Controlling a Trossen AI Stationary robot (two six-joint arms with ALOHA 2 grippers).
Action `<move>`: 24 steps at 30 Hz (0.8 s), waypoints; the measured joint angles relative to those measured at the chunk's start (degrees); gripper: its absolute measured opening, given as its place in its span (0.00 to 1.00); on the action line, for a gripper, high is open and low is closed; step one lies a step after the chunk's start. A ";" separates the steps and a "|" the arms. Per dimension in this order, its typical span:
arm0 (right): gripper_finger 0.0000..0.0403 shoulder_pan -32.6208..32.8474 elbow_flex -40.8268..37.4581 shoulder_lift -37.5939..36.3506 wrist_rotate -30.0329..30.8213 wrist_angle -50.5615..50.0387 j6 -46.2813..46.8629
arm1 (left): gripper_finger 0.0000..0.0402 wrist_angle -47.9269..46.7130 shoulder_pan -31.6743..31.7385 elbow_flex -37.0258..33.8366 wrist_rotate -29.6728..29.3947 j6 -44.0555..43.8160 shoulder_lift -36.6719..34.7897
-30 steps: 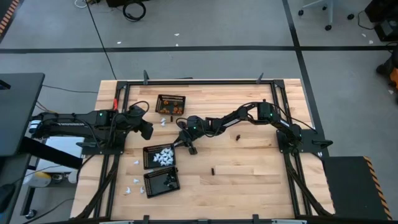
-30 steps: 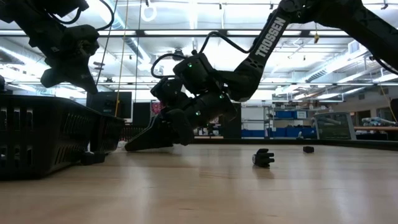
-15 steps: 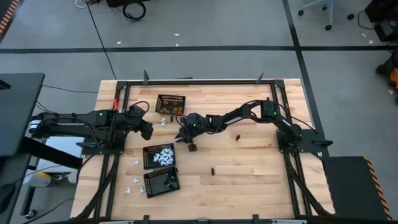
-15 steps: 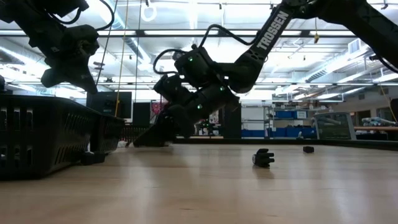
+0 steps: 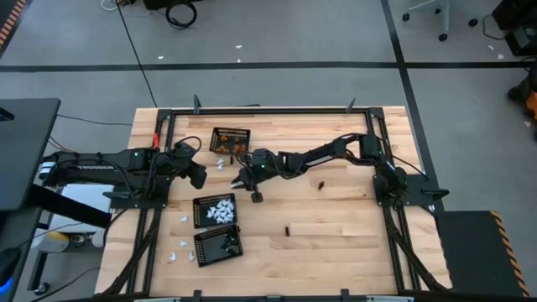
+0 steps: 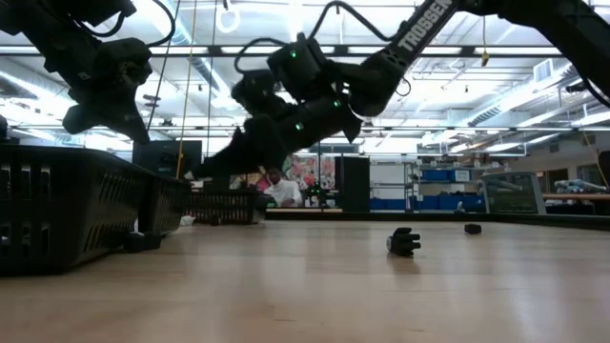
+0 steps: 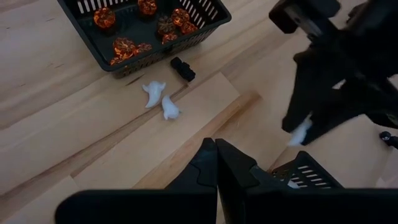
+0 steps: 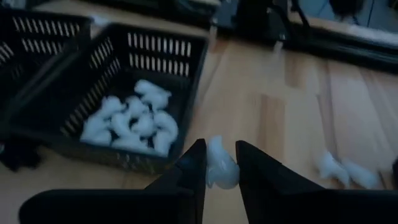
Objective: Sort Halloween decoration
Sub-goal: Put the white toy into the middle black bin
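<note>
The right pincer [image 8: 216,167] was clamped on a white piece [image 8: 221,168], lifted off the desk [image 5: 336,226] near its middle, just right of the basket of white pieces [image 5: 216,210]. In the low view it hung clear above the desk top. The left pincer [image 7: 216,163] hovered with its fingers together over the left side of the desk, holding nothing. The basket of orange pieces [image 5: 231,139] sat at the far side, with two white pieces [image 7: 159,99] and a black piece [image 7: 183,68] lying loose just beside it. Nearest stood the basket of black pieces [image 5: 218,246]. More black pieces [image 5: 320,182] lay loose to the right, and a few white ones [image 5: 174,254] at the left near edge
</note>
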 joint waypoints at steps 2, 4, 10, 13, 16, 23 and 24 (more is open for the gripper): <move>0.20 0.43 1.23 0.00 -1.32 -0.04 1.08 | 0.01 0.00 0.00 0.00 0.00 0.00 0.00; 0.20 1.08 2.53 0.00 -2.28 0.22 2.46 | 0.01 0.00 0.01 0.00 0.00 -0.02 -0.01; 0.20 4.46 3.73 0.13 -2.22 0.18 4.99 | 0.01 0.02 0.00 0.00 0.00 -0.26 -0.01; 0.20 6.19 3.76 0.13 -0.56 0.25 5.76 | 0.01 0.02 0.00 0.00 0.00 -0.26 0.01; 0.20 7.71 3.75 0.13 3.28 0.24 5.68 | 0.01 0.03 0.00 0.00 0.00 -0.26 0.00; 0.27 7.38 3.77 0.17 4.17 1.26 6.12 | 0.01 0.04 0.00 0.00 -0.02 -0.26 0.01; 0.28 7.12 3.77 0.20 3.52 1.42 5.95 | 0.01 0.04 0.00 0.00 -0.02 -0.26 0.00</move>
